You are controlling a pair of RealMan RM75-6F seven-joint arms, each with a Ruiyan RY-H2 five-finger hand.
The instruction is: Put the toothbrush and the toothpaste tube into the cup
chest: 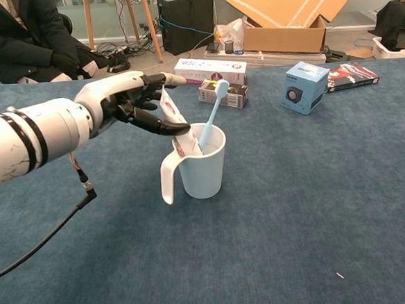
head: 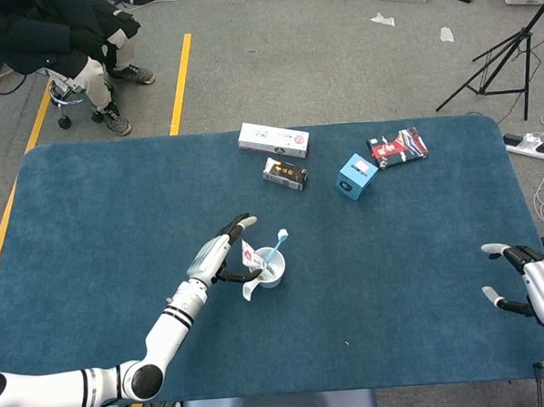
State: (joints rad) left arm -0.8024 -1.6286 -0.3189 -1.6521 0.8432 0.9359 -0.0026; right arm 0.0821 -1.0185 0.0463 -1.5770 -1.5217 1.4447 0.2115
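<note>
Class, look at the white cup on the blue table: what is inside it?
The cup holds a blue toothbrush, head up, and a toothpaste tube. Their lower ends are hidden by the cup's wall.

Desk (head: 91, 231): lying under a dark blue carpet-like cover and carrying everything below.
Cup (head: 270, 267): white, standing upright on the desk, serving here as the landmark.
Long white box (head: 273, 140): lying flat well behind the cup, near the far edge.
Dark box (head: 285, 173): lying just in front of the long white box, between it and the cup.
Blue cube box (head: 356, 176): sitting behind the cup and to its right.
Red-and-dark packet (head: 398, 148): lying just beyond the blue cube box, farther right of the cup.
</note>
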